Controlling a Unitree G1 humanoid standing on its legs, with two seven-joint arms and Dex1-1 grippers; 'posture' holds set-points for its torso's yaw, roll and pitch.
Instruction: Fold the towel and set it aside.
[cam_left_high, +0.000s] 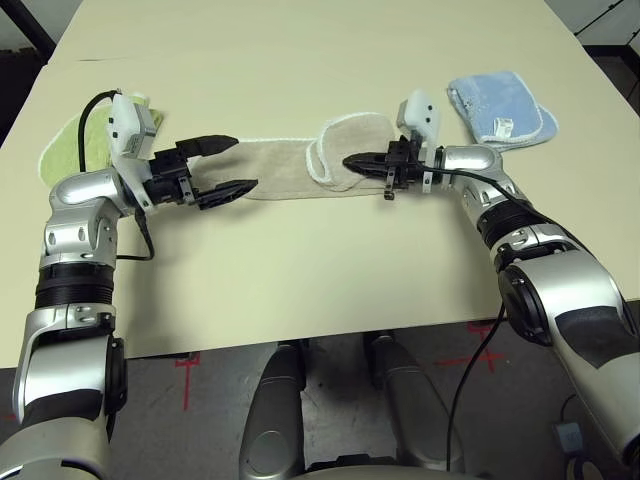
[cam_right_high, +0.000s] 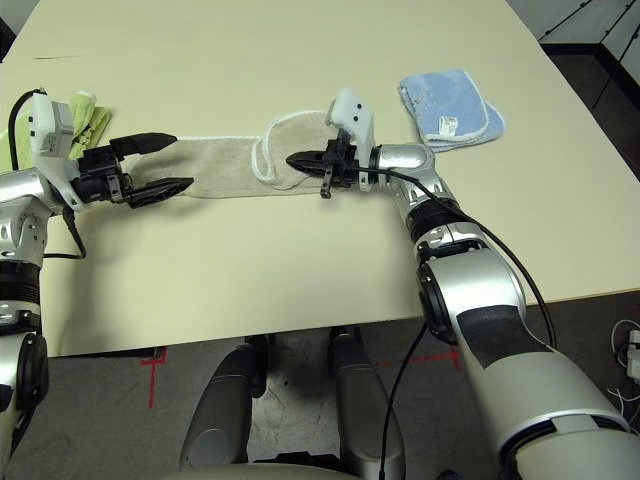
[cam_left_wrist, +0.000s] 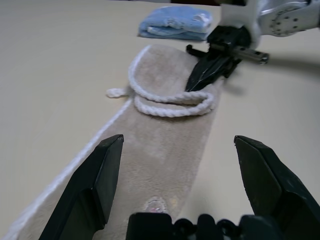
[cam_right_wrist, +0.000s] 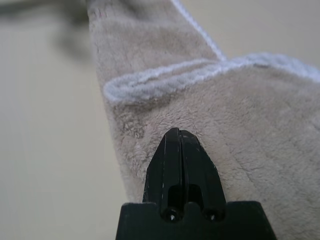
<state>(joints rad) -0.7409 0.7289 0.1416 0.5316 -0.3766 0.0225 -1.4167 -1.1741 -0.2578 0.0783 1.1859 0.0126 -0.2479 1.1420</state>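
The towel is showing a soft, matt beige terry pile with ropy white piping. The table beneath it is looking smooth and matt cream. Right of the towel, the blue cloth is looking fluffy. Both claws, left claw and right claw, are showing matt black plastic.

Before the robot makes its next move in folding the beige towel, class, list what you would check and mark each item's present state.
1. Beige terry towel with white piping flat on the table: ok.
2. Right end folded over: ok.
3. Right gripper shut on the towel: ok.
4. Left gripper open at the towel's left end: ok.
5. Folded light blue towel apart from the work: ok.
6. Light green cloth off the towel: cannot tell.
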